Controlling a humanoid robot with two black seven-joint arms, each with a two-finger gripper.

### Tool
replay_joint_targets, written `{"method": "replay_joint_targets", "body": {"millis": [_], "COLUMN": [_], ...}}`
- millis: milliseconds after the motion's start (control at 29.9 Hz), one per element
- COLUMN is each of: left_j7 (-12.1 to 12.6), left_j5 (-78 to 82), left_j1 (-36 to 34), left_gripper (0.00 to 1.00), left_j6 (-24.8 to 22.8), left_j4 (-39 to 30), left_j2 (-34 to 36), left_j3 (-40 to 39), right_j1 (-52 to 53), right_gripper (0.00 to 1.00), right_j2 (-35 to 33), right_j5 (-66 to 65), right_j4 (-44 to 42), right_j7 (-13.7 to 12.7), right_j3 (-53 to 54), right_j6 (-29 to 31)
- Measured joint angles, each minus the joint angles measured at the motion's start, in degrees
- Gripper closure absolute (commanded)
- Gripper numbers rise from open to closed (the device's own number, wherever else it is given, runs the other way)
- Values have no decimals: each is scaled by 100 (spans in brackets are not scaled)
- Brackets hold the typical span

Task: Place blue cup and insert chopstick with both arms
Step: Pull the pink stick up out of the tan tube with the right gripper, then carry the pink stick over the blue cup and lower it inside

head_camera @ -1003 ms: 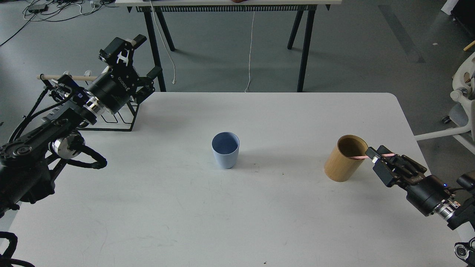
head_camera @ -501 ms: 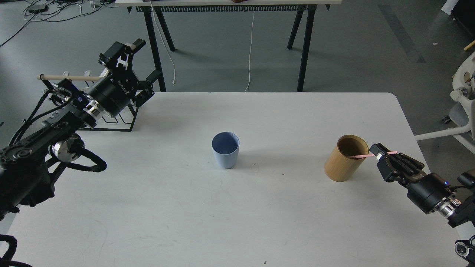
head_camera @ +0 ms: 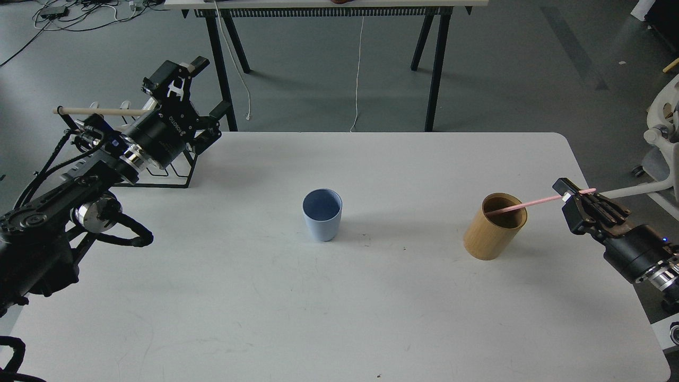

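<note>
One pink chopstick (head_camera: 525,204) is pinched in the closed right pincer (head_camera: 568,195); the left pincer (head_camera: 177,71) gapes empty.

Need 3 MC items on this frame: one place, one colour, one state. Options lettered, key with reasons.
1. Where does the blue cup stand?
A. mid-table
B. inside the rack
C. in the left gripper

2. What colour is the chopstick?
A. green
B. pink
C. black

3. What is the right gripper doing?
A. hanging empty
B. gripping the cup
C. pinching the chopstick

Key: 1 A, the cup stands upright alone on the white table. 2 B, the stick is pink, its far end still inside the wooden cylinder. 3 C, the fingers close on the stick's outer end; the left gripper holds nothing.
</note>
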Motion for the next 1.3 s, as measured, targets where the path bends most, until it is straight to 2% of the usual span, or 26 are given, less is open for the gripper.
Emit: {"method": "replay_joint_targets", "body": {"millis": [267, 401, 468, 635, 802, 902, 1103, 1303], "left_j7": [0, 0, 0, -1, -1, -1, -1, -1], "left_j5": [-7, -8, -11, -16, -16, -16, -16, -15], "left_j1": [18, 25, 28, 65, 110, 133, 218, 356], "left_gripper": [1, 1, 1, 1, 1, 1, 1, 1], "left_j6": [0, 0, 0, 0, 1, -1, 1, 0], "left_j4": [18, 18, 19, 28, 35, 55, 231, 255], "left_j2": [-6, -12, -13, -13, -13, -13, -4, 4], "left_j3": [-3, -4, -4, -2, 1, 1, -4, -7], "right_j1": [-15, 179, 661, 2368, 4200, 4914, 5508, 5772], "right_gripper": [100, 100, 100, 100, 100, 100, 100, 100], "right_j2": [-1123, -1368, -1332, -330, 777, 1396, 2218, 2430], "right_j5": [684, 864, 883, 785, 748, 745, 404, 196], "right_j4": [1366, 1632, 1643, 1394, 372, -50, -813, -1069], "right_j7": [1, 1, 0, 0, 0, 1, 0, 0], "right_j3": [378, 611, 580, -424, -2453, -3520, -4509, -4802], "right_j6": [0, 0, 0, 0, 0, 0, 0, 0]}}
